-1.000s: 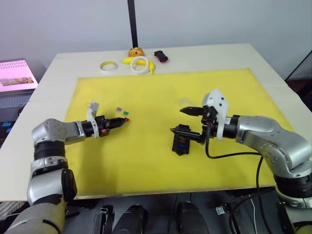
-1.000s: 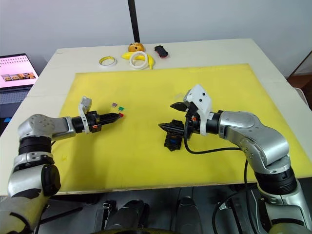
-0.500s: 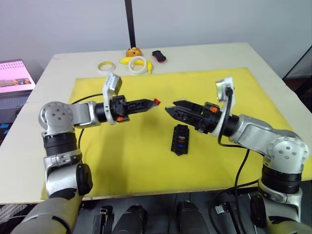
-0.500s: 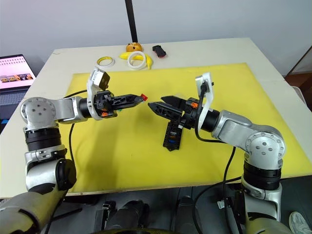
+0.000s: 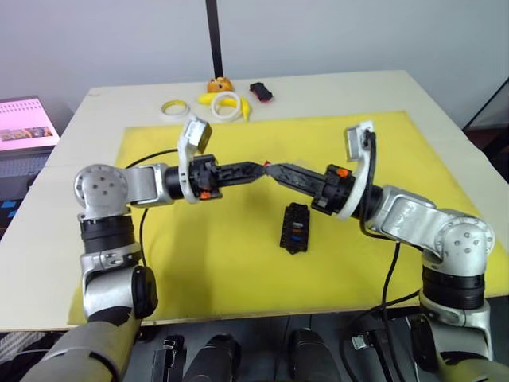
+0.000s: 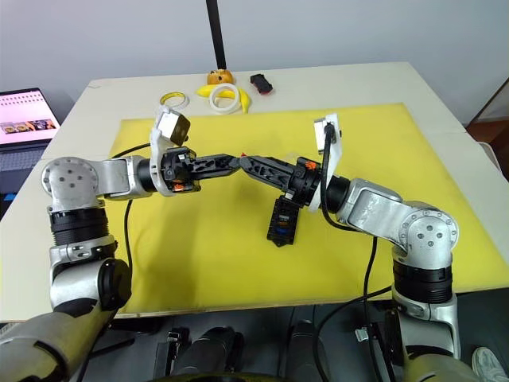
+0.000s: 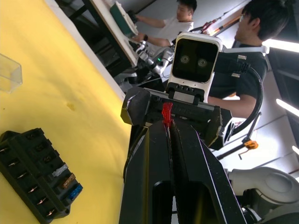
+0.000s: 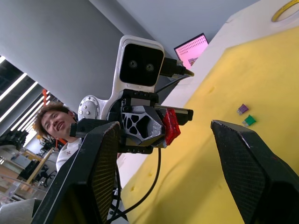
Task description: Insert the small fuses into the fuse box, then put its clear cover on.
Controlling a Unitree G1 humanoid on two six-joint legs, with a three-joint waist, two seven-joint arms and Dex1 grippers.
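My left gripper (image 7: pixel 167 127) is shut on a small red fuse (image 7: pixel 166 113) and holds it in the air above the yellow mat (image 5: pixel 398 143). My right gripper (image 8: pixel 162 124) faces it tip to tip, open, with the red fuse (image 8: pixel 171 126) between its spread fingers and touching neither. The black fuse box (image 5: pixel 295 227) lies on the mat below the right arm, with blue, orange and grey fuses (image 7: pixel 65 179) in its slots. The clear cover (image 7: pixel 9 78) lies on the mat beyond the box. A purple fuse (image 8: pixel 242 109) and a green fuse (image 8: pixel 249 120) lie loose on the mat.
At the table's far edge lie two tape rings (image 5: pixel 176 107) (image 5: pixel 228 104), a banana (image 5: pixel 208 99), an orange object (image 5: pixel 221 83) and a black-and-red object (image 5: pixel 262 91). A laptop (image 5: pixel 28 123) stands off the table's left side. People (image 7: pixel 254 28) are on my side of the table.
Both arms have closed the gap between them. The left gripper's tip with the red fuse now sits between the right gripper's open fingers, above the mat.
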